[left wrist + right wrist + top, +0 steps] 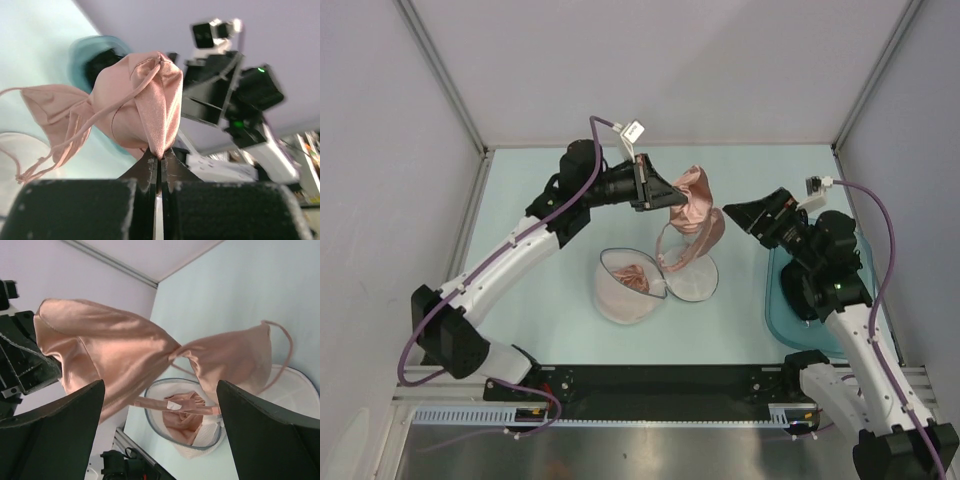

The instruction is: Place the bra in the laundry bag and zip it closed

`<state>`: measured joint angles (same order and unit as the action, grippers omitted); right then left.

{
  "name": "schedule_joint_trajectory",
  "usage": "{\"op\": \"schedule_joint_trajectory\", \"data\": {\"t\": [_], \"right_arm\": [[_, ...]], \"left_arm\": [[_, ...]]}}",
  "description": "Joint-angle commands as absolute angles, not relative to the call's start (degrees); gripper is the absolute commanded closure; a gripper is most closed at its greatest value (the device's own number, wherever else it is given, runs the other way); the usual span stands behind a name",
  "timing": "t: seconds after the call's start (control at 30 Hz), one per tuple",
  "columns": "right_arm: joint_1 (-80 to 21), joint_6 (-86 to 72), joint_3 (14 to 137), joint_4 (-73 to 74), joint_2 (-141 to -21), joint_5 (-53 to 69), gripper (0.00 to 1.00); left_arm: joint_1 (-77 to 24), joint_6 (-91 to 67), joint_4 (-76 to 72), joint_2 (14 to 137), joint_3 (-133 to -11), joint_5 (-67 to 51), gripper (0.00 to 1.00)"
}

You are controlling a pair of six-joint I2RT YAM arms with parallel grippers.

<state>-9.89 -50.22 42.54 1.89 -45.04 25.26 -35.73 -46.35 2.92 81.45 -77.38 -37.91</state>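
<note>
Left wrist view: left gripper (pixel 159 159) pinched tight on the rim of one padded cup of the salmon-pink shiny satin bra (pixel 145 95), lifted above the pale table (pixel 520 200) (second cup and thin straps dangling). Below, the round white mesh laundry bag (pixel 612 300) lies unzipped, well apart from the table edges. Right gripper (pixel 728 214) gapes wide, holding nothing, beside the bra.

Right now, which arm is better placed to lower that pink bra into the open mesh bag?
Probably the left. The left gripper is shut on the bra, holding it up near the open laundry bag, with one end hanging free. The right gripper is open beside the bra, holding nothing.
</note>
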Motion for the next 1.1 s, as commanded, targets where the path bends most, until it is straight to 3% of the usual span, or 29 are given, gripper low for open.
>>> {"op": "schedule_joint_trajectory", "data": {"t": [0.0,0.33,0.73,1.07], "right_arm": [[-10.28,-48.17,47.36,3.34,-49.47,21.45,0.00],[-10.37,-44.83,48.43,0.71,-58.18,20.66,0.00],[-9.49,-42.28,47.55,-6.75,-70.22,18.81,0.00],[-9.32,-45.26,53.16,-11.87,-87.33,18.90,0.00]], "left_arm": [[-32.70,-35.81,13.07,84.19,-86.56,-30.16,1.00],[-31.11,-22.41,20.93,97.28,-98.70,-22.76,1.00],[-31.55,-35.68,0.62,118.30,-97.65,-35.33,1.00],[-28.83,-33.23,9.22,131.12,-114.24,-37.88,1.00]]}}
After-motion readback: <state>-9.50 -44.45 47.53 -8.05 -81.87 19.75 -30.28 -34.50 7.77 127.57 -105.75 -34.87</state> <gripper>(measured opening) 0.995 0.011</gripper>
